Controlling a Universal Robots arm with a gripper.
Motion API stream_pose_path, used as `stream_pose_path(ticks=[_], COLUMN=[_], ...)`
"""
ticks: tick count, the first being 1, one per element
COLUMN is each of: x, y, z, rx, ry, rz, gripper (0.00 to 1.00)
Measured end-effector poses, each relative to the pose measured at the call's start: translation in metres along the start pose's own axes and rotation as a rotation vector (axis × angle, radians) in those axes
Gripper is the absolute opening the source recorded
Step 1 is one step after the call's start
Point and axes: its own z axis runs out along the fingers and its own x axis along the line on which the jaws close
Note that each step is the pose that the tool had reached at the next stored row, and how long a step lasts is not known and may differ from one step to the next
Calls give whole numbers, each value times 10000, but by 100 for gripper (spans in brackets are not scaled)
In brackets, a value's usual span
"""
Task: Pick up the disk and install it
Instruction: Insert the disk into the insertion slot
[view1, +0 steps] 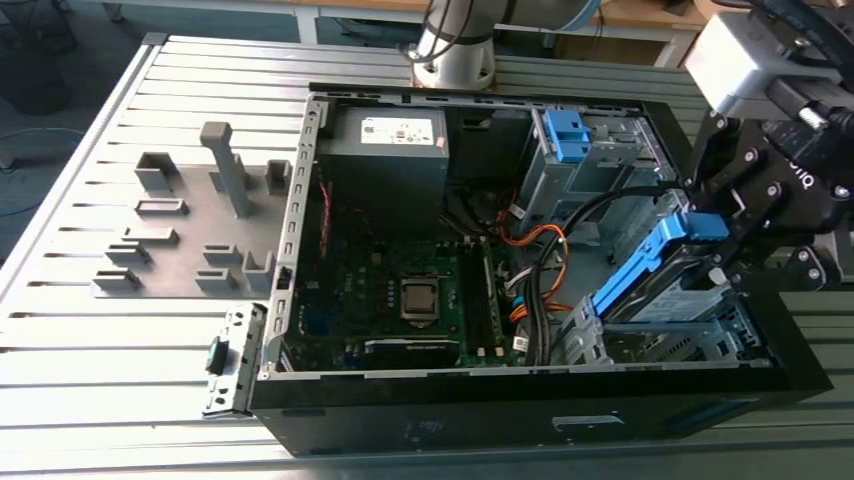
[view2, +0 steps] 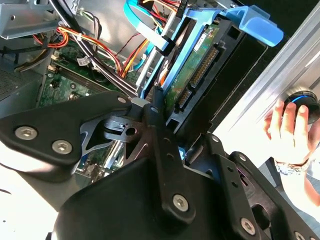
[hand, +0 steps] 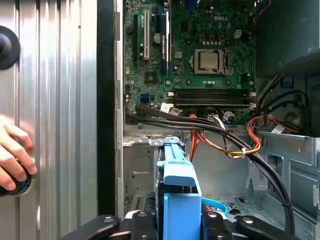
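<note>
The disk (view1: 657, 278), a silver drive in a blue plastic bracket, hangs tilted on edge over the metal drive cage (view1: 714, 335) at the front corner of the open computer case (view1: 534, 405), on the exterior view's right. My gripper (view1: 731, 248) is shut on it from above. In the second wrist view the disk's green circuit board (view2: 196, 67) and connector face the camera, and a black finger (view2: 159, 131) presses against the bracket. In the first wrist view the blue bracket (hand: 177, 192) sits between my two fingers (hand: 144, 226), above the cage floor.
Black and orange cables (hand: 225, 137) run beside the cage. The motherboard (view1: 400, 290) fills the case floor, with a grey power supply (view1: 390, 150) and a blue clip (view1: 567, 133) at the back. A grey fixture plate (view1: 187, 235) lies outside. A person's hand (view2: 287, 122) rests on a round knob.
</note>
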Motion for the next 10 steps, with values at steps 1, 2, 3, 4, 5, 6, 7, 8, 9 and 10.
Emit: stream_pose_path(ticks=[1, 2, 3, 4, 5, 6, 7, 8, 9, 10], x=[0, 0, 0, 1, 1, 1, 0, 1, 1, 1], y=[0, 0, 0, 0, 0, 0, 0, 0, 0, 0], z=[7, 11, 11, 11, 12, 12, 13, 13, 13, 12], rx=[0, 0, 0, 0, 0, 0, 0, 0, 0, 0], ry=[0, 1, 0, 1, 1, 1, 0, 0, 1, 5], rz=[0, 0, 0, 0, 0, 0, 0, 0, 0, 0], gripper=[36, 36, 36, 36, 36, 36, 36, 36, 36, 38])
